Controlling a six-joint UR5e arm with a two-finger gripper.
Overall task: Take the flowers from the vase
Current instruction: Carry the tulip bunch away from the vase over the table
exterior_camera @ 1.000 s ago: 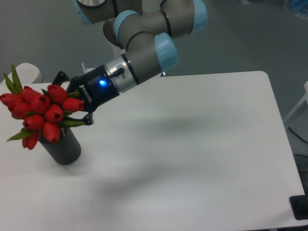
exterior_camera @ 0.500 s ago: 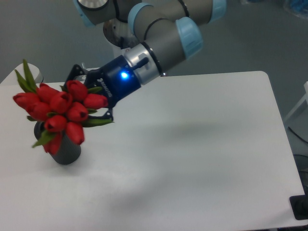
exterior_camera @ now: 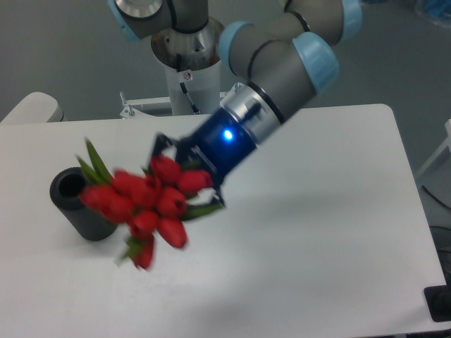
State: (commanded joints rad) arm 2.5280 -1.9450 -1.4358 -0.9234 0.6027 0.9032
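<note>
While the gripper [exterior_camera: 184, 171] is clenched on the flowers [exterior_camera: 148, 204], the blurred red bunch hangs in the air above the white bench [exterior_camera: 310, 239], fully out of the vase [exterior_camera: 79, 203]. That black vase stands upright at the bunch's 9 o'clock, its round hole showing.

Vase [exterior_camera: 79, 204] alone at table [exterior_camera: 317, 232] left, flowers [exterior_camera: 148, 204] overhanging beside it, bare tabletop rightward
</note>
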